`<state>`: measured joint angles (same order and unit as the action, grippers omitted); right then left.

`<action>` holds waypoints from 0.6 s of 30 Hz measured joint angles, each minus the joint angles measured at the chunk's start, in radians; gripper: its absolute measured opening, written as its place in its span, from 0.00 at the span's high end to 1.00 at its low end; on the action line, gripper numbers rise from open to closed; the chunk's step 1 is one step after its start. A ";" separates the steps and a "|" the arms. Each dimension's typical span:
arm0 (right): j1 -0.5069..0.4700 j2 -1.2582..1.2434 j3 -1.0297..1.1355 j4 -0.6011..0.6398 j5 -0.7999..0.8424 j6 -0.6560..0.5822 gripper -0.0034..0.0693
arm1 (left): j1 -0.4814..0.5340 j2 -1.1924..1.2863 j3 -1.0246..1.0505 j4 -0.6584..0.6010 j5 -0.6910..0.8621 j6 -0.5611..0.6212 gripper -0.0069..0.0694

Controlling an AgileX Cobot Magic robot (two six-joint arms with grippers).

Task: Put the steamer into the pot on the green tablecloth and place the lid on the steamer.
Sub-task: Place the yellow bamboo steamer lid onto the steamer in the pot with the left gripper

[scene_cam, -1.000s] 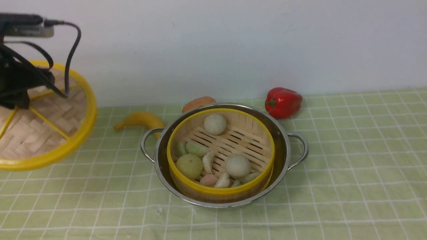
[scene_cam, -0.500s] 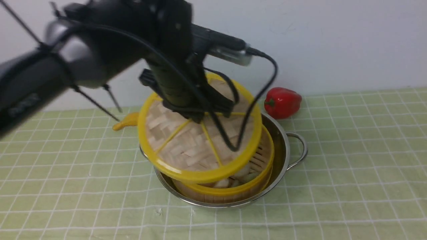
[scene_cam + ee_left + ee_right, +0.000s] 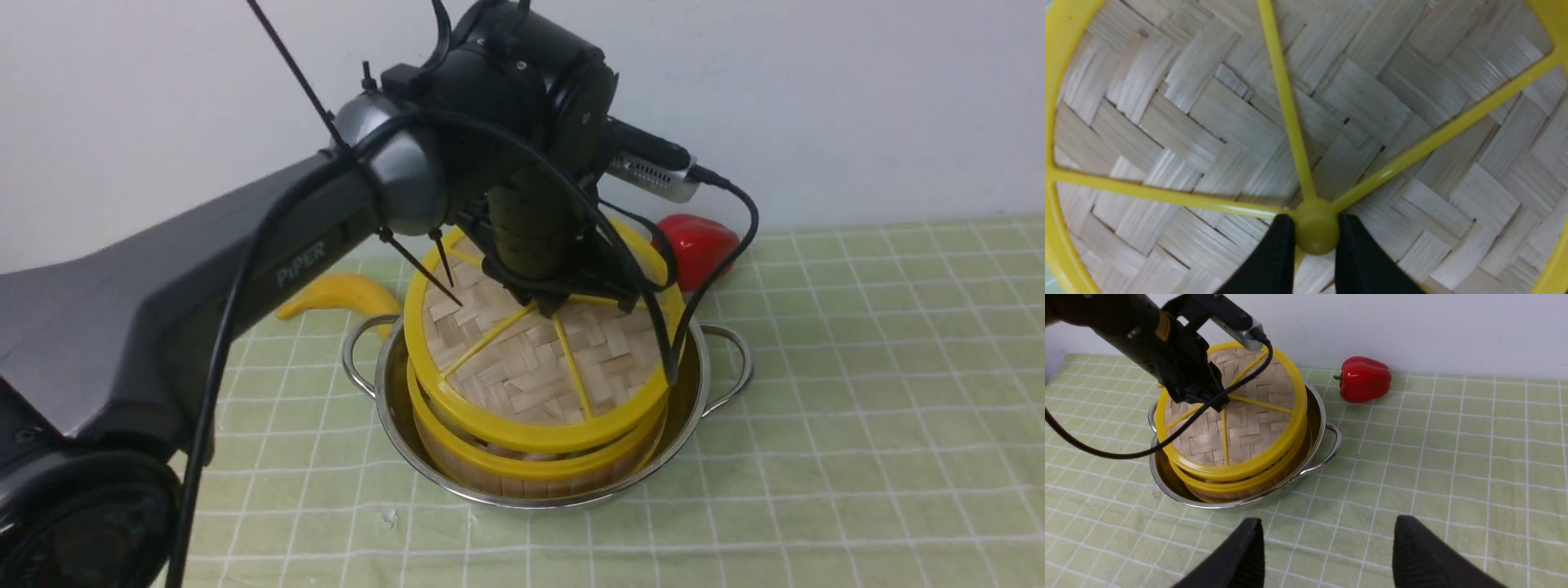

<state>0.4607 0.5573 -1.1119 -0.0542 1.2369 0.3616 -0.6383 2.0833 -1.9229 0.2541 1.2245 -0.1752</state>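
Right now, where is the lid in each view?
Front: lid at centre, over the steamer in the pot.
Left wrist: lid fills the picture.
Right wrist: lid at upper left.
Shared landmark: the left gripper, shut on the lid's yellow hub.

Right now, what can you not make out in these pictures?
- Food inside the steamer: covered by the lid in every view.
- Lid's far edge, front view: behind the left arm, so full seating is unclear.
- Red pepper, front view: partly behind the cable.
- Right gripper: only fingertips, cut by the edge.
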 joint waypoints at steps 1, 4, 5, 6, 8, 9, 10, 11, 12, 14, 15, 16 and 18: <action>0.000 0.000 0.000 0.000 0.000 0.000 0.37 | 0.000 0.005 0.000 0.001 0.000 0.000 0.76; 0.000 0.000 0.000 0.000 0.000 0.000 0.37 | 0.000 0.013 0.000 0.003 0.000 0.000 0.76; 0.000 0.000 0.000 0.000 0.000 0.000 0.37 | 0.000 0.013 0.000 0.003 0.000 0.000 0.76; 0.000 0.000 0.000 0.000 0.000 0.000 0.37 | 0.002 0.015 0.000 0.003 0.000 -0.002 0.76; 0.000 0.000 0.000 0.000 0.000 0.000 0.37 | 0.007 0.016 0.000 0.003 0.000 -0.006 0.76; 0.000 0.000 0.000 0.000 0.000 0.000 0.37 | 0.011 0.016 0.000 0.003 0.000 -0.007 0.76; 0.000 0.000 0.000 0.000 0.000 0.000 0.37 | 0.011 0.016 0.000 0.003 0.000 -0.007 0.76; 0.000 0.000 0.000 0.000 0.000 0.000 0.37 | 0.018 0.016 -0.001 0.002 0.000 -0.008 0.76; 0.000 0.000 0.000 0.000 0.000 0.000 0.37 | 0.025 0.016 -0.001 -0.002 0.000 -0.010 0.76; 0.000 0.000 0.000 0.000 0.000 0.000 0.37 | 0.036 0.016 -0.001 -0.011 0.000 -0.010 0.76; 0.000 0.000 0.000 0.000 0.000 0.000 0.37 | 0.040 0.016 -0.001 -0.017 0.000 -0.010 0.76; 0.000 0.000 0.000 0.000 0.000 0.000 0.37 | 0.044 0.016 -0.001 -0.031 0.000 -0.010 0.76; 0.000 0.000 0.000 0.000 0.000 0.000 0.37 | 0.051 0.016 -0.001 -0.051 0.000 -0.008 0.76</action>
<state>0.4607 0.5573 -1.1119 -0.0542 1.2369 0.3616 -0.5871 2.0993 -1.9239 0.2028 1.2245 -0.1828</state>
